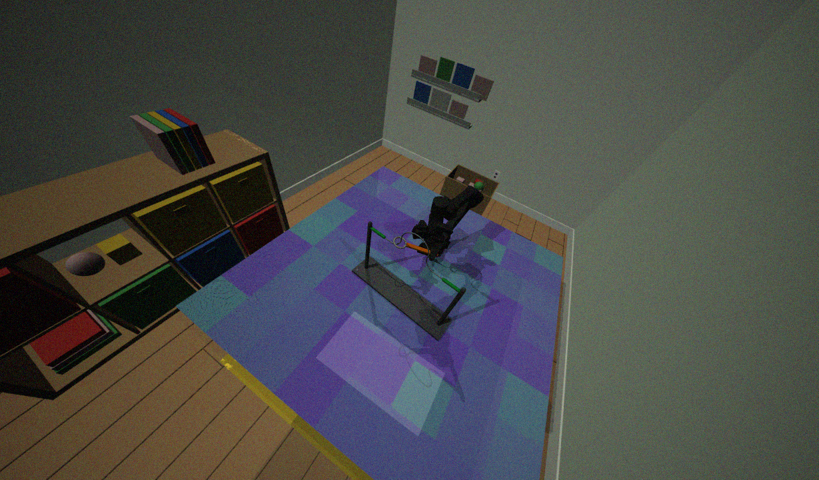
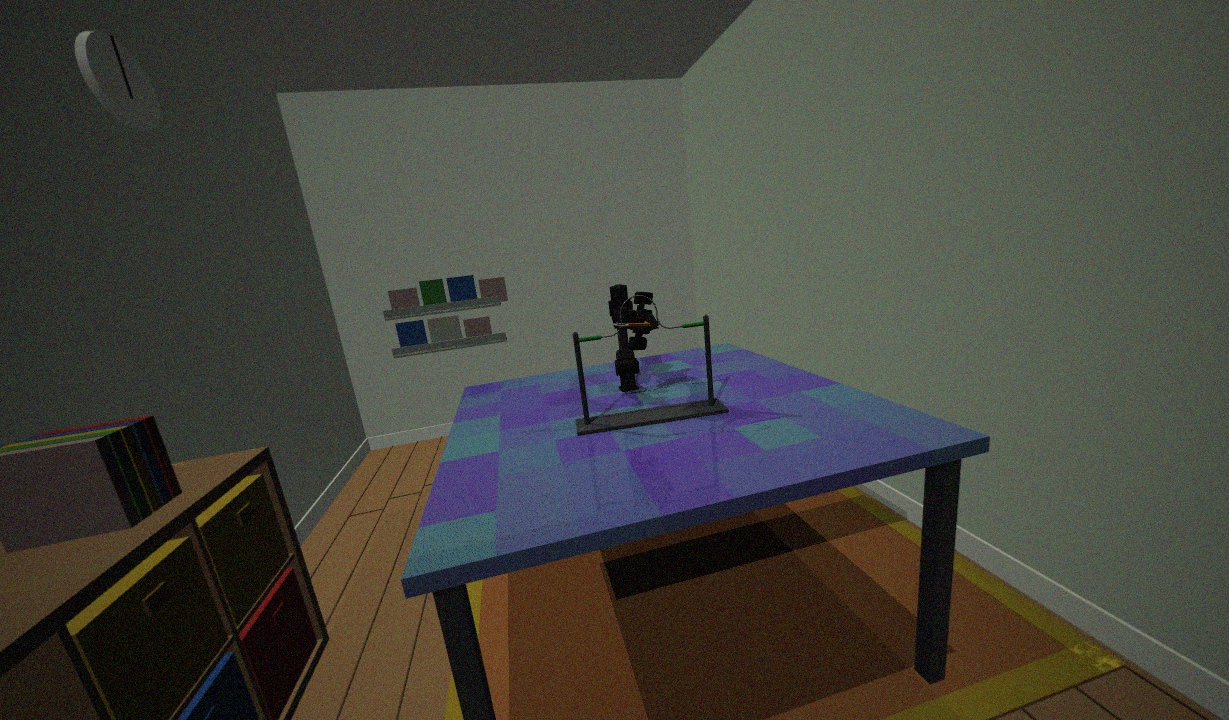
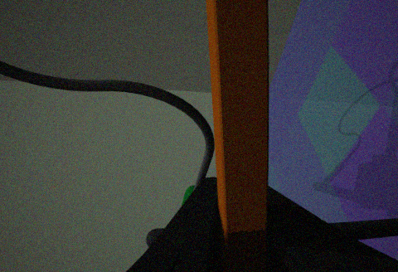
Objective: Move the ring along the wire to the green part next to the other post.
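Observation:
The orange handle (image 1: 418,247) (image 2: 636,325) (image 3: 242,98) is held in my gripper (image 1: 432,252) (image 3: 226,189), which is shut on it. It lies nearly level, and its small ring (image 1: 399,248) is at the end away from me, to the left in the top view. The ring looks to be around the grey wire, near the left green part (image 1: 377,233) (image 2: 588,338); clearance is too small to tell. The wire's tall arch (image 2: 638,296) rises close to my gripper. The right green part (image 1: 451,285) (image 2: 693,324) is bare. In the wrist view the wire (image 3: 104,85) curves left of the handle.
The left post (image 1: 368,247) (image 2: 580,380) and right post (image 1: 450,307) (image 2: 708,362) stand on a dark base plate (image 1: 400,297) (image 2: 649,416) on the patchwork table (image 1: 352,405) (image 2: 690,483). An open box (image 1: 488,200) is beyond the table behind the arm. A shelf unit (image 1: 238,143) is at the left.

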